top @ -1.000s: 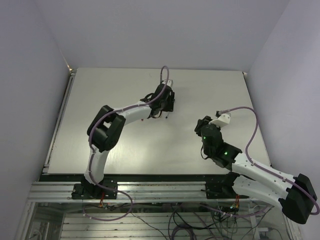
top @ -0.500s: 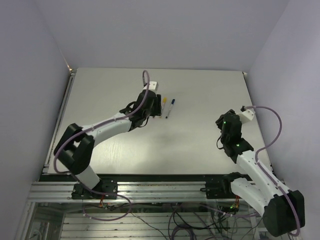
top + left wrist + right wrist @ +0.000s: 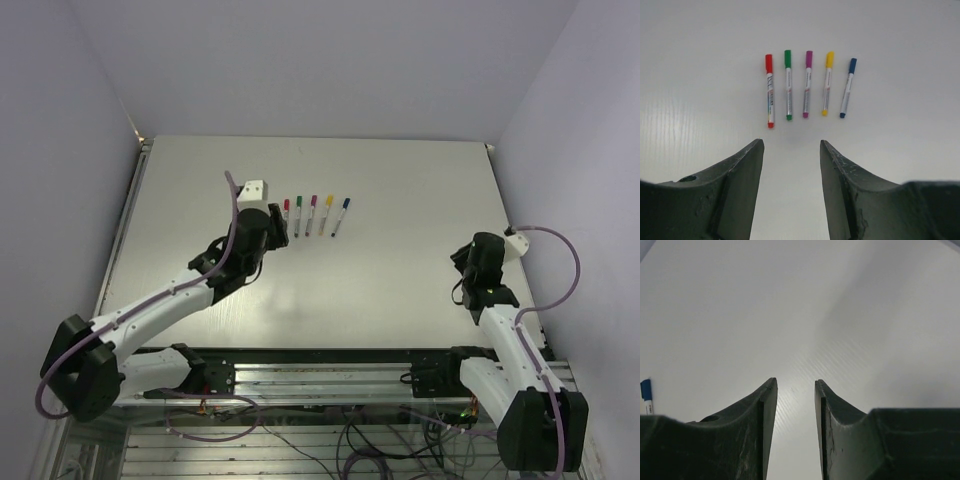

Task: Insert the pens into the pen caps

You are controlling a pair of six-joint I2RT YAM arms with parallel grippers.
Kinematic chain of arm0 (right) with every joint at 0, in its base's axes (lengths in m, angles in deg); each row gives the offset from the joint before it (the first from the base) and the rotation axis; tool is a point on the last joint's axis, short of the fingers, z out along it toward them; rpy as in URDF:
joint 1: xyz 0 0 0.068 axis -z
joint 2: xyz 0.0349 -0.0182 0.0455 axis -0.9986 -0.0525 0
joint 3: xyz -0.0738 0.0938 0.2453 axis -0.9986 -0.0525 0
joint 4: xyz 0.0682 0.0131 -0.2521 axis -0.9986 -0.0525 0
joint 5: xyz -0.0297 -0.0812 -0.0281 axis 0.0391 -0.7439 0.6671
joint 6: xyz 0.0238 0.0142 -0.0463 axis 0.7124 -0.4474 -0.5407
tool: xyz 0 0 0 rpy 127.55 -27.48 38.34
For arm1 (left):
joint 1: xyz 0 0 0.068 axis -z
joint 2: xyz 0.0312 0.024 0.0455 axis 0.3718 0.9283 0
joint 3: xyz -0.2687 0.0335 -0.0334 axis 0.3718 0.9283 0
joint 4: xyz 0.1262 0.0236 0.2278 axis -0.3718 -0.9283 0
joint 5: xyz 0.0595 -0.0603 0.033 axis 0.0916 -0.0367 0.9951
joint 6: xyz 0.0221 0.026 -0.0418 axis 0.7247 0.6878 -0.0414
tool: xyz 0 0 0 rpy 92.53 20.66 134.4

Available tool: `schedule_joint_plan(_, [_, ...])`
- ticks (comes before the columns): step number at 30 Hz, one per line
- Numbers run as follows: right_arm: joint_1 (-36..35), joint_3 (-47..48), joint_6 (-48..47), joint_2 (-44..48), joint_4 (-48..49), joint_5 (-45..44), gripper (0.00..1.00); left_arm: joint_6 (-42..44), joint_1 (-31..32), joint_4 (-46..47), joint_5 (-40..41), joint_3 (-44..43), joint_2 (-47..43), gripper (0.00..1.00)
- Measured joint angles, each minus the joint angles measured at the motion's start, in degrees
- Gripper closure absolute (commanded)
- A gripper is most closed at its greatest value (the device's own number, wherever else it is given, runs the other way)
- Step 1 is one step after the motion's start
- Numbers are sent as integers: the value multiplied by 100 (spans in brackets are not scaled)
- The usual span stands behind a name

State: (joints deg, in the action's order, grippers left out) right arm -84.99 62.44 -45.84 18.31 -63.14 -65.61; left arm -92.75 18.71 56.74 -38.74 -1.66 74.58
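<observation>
Ahead of the left end effector [image 3: 791, 145], a little way off on the pale worktop [image 3: 690, 75], the pens [image 3: 807, 90] lie in one neat row, side by side but not touching, their lengths running away from the fingers. From one side of the row to the other they are the red pen [image 3: 769, 91], the green pen [image 3: 788, 85], the magenta pen [image 3: 807, 97], the yellow pen [image 3: 827, 84] and the blue pen [image 3: 847, 87]. The pen caps [image 3: 809, 58] sit on the far ends of the barrels, each matching the small coloured plug at its pen's near end. The green pen lies almost straight out from the gap between the fingers; the blue one angles slightly away from the rest.

Both fingers of the left end effector are spread, with only bare worktop between them, and they touch no pen.

Well away from the row, the right end effector [image 3: 795, 382] hangs over bare worktop. Its fingers are parted by a narrower gap and pinch nothing. The blue pen's capped end shows far off to its left, at the very edge of the right wrist view.
</observation>
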Motion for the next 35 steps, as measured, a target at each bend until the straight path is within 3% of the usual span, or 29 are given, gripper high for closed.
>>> schedule_joint_plan(15, [11,-50,334,564,-968,-306,51,-393,0,-487,205,1099,-1220,41])
schedule_joint_plan(26, [11,127,804,-44,-1510,-529,46,-540,0,-761,284,1300,-1283,41])
schedule_joint_plan(35, [15,146,894,330,-1591,-586,45,-640,0,-767,286,1353,-1290,41])
